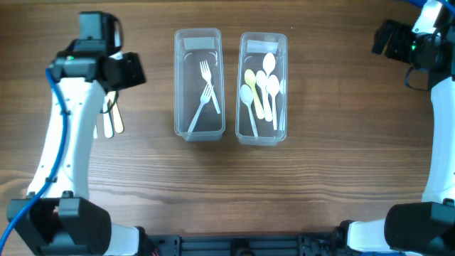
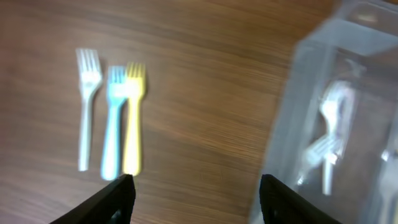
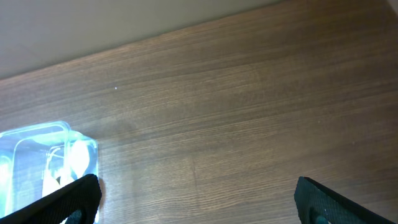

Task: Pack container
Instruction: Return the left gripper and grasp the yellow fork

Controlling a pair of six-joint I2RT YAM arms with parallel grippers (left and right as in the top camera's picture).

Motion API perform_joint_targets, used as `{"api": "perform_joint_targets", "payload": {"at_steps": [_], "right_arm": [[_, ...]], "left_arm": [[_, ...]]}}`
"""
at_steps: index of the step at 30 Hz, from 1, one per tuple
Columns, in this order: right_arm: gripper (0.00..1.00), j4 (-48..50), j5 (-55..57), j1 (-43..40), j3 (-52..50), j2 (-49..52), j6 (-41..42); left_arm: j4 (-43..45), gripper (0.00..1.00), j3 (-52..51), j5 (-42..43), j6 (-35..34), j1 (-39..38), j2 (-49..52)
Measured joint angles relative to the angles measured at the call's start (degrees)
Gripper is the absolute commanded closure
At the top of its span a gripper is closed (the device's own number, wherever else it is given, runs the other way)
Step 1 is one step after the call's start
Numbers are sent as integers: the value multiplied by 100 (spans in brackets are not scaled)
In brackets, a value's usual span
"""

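Observation:
Two clear containers stand side by side mid-table. The left container (image 1: 198, 82) holds white forks (image 1: 206, 96); the right container (image 1: 262, 85) holds several white and yellow spoons (image 1: 261, 89). Three loose forks lie on the wood left of the containers: white (image 2: 85, 106), blue (image 2: 113, 121) and yellow (image 2: 132, 118); overhead they are partly hidden under my left arm (image 1: 110, 117). My left gripper (image 2: 196, 199) is open and empty, above the table between the loose forks and the fork container (image 2: 336, 118). My right gripper (image 3: 196, 199) is open and empty at the far right, away from the spoon container (image 3: 46, 165).
The wooden table (image 1: 334, 163) runs across the whole view. The arm bases stand at the front left (image 1: 60, 220) and front right (image 1: 409, 227) corners.

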Motion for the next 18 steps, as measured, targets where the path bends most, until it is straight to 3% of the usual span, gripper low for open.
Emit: {"api": "perform_joint_targets", "payload": {"at_steps": [7,18], "right_arm": [[0,0,0,0,0,0,0],[0,0,0,0,0,0,0]], "left_arm": [[522,34,-758,-48,4,538,0],[1845,32,-2118,-63,70,595,13]]}}
